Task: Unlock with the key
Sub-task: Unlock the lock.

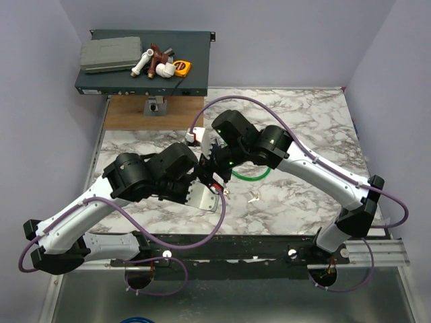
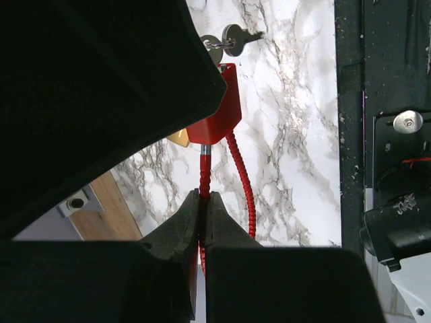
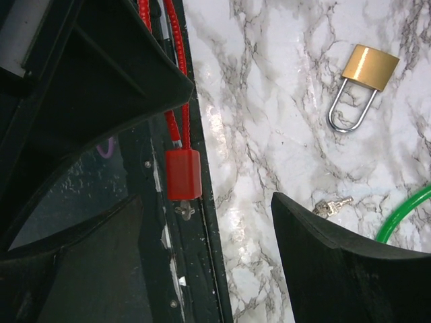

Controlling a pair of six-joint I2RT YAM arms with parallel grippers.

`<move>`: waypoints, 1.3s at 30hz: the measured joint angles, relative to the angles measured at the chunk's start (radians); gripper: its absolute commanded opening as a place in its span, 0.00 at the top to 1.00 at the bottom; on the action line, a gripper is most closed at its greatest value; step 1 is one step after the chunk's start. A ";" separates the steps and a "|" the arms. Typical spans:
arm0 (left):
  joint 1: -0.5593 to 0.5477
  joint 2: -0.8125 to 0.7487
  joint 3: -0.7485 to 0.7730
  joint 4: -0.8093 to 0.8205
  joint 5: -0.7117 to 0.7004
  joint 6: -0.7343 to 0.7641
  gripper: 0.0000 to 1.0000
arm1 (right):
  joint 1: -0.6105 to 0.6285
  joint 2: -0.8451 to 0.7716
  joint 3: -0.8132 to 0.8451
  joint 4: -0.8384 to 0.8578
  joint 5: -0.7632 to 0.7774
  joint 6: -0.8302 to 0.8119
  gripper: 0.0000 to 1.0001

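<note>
The key (tiny, silvery) lies flat on the marble.

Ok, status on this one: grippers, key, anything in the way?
Left gripper shut on the red cable. Right gripper open, empty, near the red lock. Key on the table, untouched. Brass padlock and green cable lie clear of it.
</note>
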 measured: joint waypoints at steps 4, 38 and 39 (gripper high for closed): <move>-0.009 0.001 0.000 -0.022 -0.012 -0.006 1.00 | 0.003 0.004 -0.013 0.008 -0.008 0.000 0.21; -0.030 -0.045 0.017 0.141 -0.030 -0.066 1.00 | 0.014 -0.266 -0.444 0.514 0.005 0.131 0.34; -0.030 -0.045 0.017 0.141 -0.030 -0.066 1.00 | 0.014 -0.273 -0.460 0.518 0.004 0.130 0.39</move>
